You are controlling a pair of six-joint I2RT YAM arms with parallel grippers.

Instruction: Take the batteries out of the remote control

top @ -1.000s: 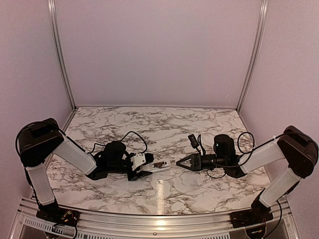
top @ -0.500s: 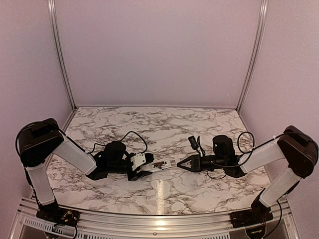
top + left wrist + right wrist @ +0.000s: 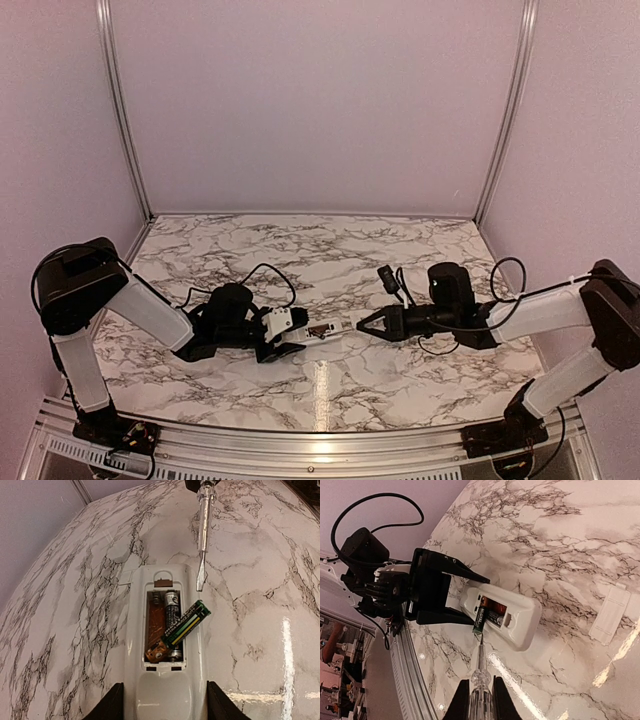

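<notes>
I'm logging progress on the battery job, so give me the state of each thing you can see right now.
Remote control, compartment open, clamped in left gripper.
Raised battery, one end lifted out, tilted across the compartment edge.
Seated battery, in its slot.
Cover, detached, lying flat.
Screwdriver, clamped in right gripper.

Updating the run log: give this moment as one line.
left gripper: shut on remote control | right gripper: shut on screwdriver | batteries: one tilted out, one seated | cover: on table
</notes>
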